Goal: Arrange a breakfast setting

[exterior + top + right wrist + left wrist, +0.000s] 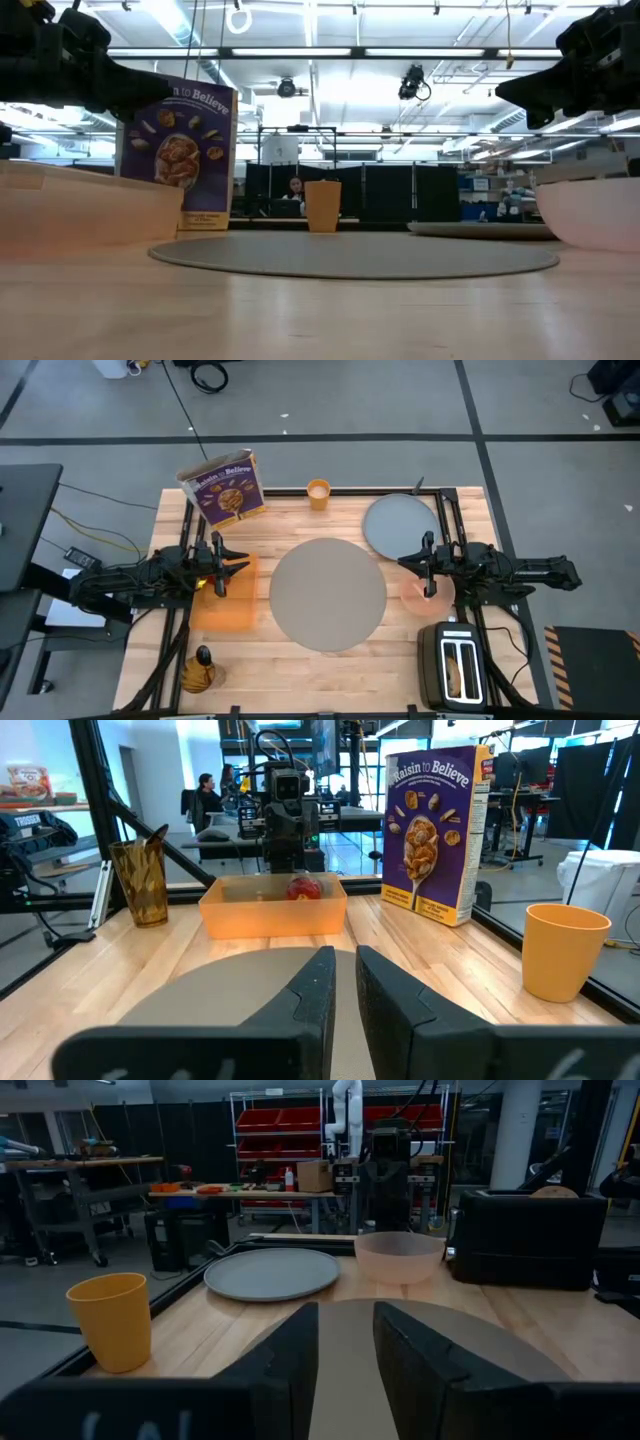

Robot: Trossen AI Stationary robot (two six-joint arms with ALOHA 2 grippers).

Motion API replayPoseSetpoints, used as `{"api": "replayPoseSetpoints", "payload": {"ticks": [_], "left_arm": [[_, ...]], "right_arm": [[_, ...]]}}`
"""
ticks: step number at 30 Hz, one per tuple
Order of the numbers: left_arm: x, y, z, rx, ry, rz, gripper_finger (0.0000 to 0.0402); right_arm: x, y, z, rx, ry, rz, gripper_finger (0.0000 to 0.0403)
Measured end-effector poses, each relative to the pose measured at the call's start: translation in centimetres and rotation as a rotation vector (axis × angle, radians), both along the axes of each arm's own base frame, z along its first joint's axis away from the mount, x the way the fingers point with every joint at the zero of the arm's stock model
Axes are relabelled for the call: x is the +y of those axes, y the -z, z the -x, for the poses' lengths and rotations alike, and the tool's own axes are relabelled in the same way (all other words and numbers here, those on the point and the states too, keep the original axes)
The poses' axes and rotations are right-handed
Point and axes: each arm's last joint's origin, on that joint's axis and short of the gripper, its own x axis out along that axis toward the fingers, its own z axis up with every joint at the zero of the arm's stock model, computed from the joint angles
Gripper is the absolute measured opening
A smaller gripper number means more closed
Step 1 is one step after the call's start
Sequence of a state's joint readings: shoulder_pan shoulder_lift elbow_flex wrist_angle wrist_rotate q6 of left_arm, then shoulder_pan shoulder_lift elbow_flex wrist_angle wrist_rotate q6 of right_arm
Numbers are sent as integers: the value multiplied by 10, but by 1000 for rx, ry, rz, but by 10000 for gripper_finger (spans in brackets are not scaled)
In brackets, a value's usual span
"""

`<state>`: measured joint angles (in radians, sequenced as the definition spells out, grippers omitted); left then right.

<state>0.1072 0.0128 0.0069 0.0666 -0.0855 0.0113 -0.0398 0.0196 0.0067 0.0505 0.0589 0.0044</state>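
Two grippers hang over the table's side edges: we see the left gripper [226,567] above the orange rectangular tray [225,600], the right gripper [422,565] above the pink bowl [428,593], each with fingers nearly closed on nothing. The large round grey-beige mat [328,593] lies mid-table, presumably as the base. The grey plate [400,525] and small orange cup [318,493] sit by the far edge. Only the right wrist view clearly shows the red apple [304,888] in the tray (the left arm partly hides it from above).
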Motion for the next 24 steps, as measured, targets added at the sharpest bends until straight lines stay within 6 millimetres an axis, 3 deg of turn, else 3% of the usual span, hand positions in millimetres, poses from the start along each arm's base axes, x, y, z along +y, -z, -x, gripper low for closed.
{"api": "replayPoseSetpoints", "payload": {"ticks": [12,18,24], "left_arm": [[0,0,0,0,0,0,107],[0,0,0,0,0,0,107],[0,0,0,0,0,0,107]], "right_arm": [[-4,-16,2,-116,128,-48,52],[-4,-52,-1,-16,149,-1,52],[-1,-95,-24,255,133,-110,52]]}}
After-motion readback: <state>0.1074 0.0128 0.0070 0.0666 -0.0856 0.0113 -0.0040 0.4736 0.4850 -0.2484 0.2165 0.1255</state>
